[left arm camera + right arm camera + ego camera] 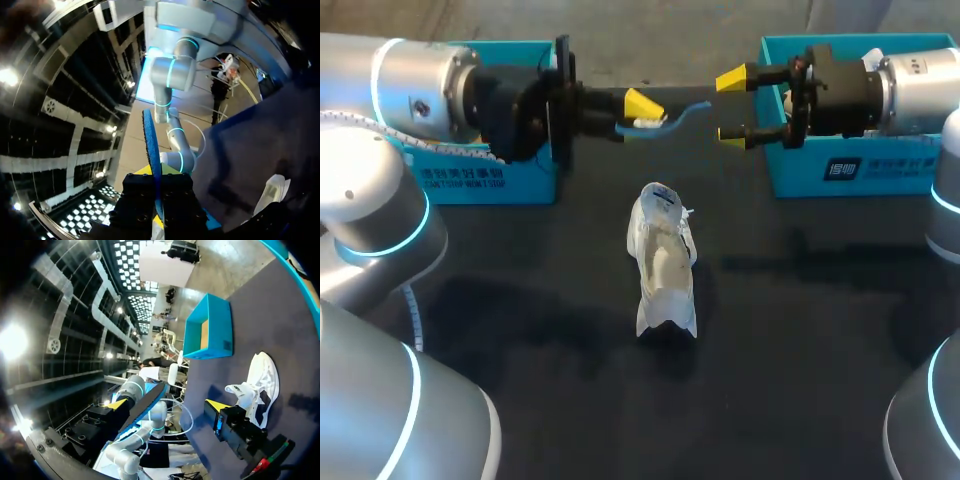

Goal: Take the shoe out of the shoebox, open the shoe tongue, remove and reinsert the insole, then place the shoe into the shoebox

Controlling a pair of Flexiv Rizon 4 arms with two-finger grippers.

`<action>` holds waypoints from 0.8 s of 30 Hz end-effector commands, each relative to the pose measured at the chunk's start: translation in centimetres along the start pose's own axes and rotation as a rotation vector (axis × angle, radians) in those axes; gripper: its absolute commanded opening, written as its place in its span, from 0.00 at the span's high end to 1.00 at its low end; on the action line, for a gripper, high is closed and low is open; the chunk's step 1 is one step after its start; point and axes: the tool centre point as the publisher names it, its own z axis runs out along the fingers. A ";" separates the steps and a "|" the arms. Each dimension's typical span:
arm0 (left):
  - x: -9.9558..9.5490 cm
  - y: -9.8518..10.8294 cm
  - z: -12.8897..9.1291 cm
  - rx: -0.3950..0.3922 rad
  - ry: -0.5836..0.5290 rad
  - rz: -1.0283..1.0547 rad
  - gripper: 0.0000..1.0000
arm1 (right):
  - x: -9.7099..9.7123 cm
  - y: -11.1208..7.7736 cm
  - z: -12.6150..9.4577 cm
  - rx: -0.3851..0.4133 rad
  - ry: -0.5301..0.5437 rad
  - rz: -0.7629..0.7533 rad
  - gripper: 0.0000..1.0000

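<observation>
Black matte tabletop (800, 390), top view. Ctr: white fabric sneaker (665, 262) resting on the surface, opening up, long axis running far-to-near. Behind sneaker & to its L: teal cardboard box (490, 185), open top, w/ brown inside. Behind sneaker & to its R: second teal cardboard box (840, 170). Both boxes well apart from sneaker.

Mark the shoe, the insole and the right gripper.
shoe (665, 262), head view, on its white middle.
insole (152, 150), left wrist view, on its blue edge.
right gripper (733, 107), head view, midway between its yellow tips.
</observation>
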 end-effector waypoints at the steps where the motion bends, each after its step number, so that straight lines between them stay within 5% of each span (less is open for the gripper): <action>1: 0.9 0.6 -0.8 0.043 0.093 0.248 1.00 | -0.1 0.1 0.1 -0.001 0.001 0.000 0.00; 24: 5.8 4.4 -0.6 -0.106 0.144 0.507 1.00 | -0.1 0.1 0.1 -0.001 0.001 0.000 0.00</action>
